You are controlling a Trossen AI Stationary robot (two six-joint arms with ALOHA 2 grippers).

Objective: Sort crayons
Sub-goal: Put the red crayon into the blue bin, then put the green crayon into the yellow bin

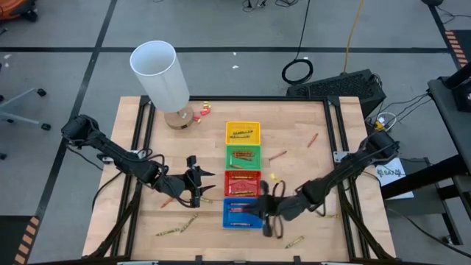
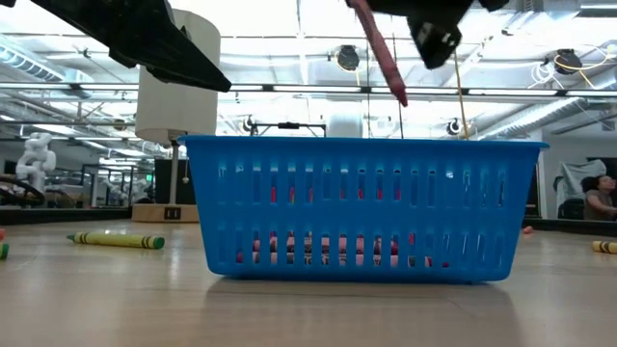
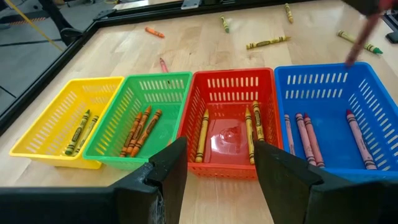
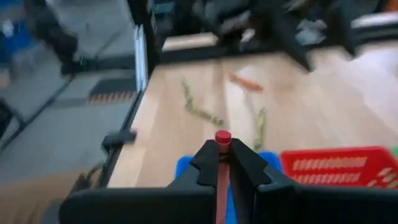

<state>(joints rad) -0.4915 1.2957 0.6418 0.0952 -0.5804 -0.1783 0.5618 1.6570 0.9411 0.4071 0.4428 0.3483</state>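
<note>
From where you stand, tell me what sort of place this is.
Probably a robotics lab or workshop: an open hall with ceiling ducts and lights, a grey floor with cables, and a rolling chair beside the table.

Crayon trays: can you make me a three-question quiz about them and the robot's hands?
1. Where is the right hand?
A. over the yellow tray
B. beside the white cylinder
C. over the blue tray

2. How many coloured trays are there?
A. two
B. four
C. six

3. What is the left hand doing?
A. open and empty
B. shut on a crayon
C. shut on a tray's rim

Answers:
1 C: the right hand holds a red crayon above the blue tray.
2 B: a yellow tray, a green tray, a red tray and the blue one sit in a row.
3 A: the left hand has its fingers apart with nothing between them.
</note>
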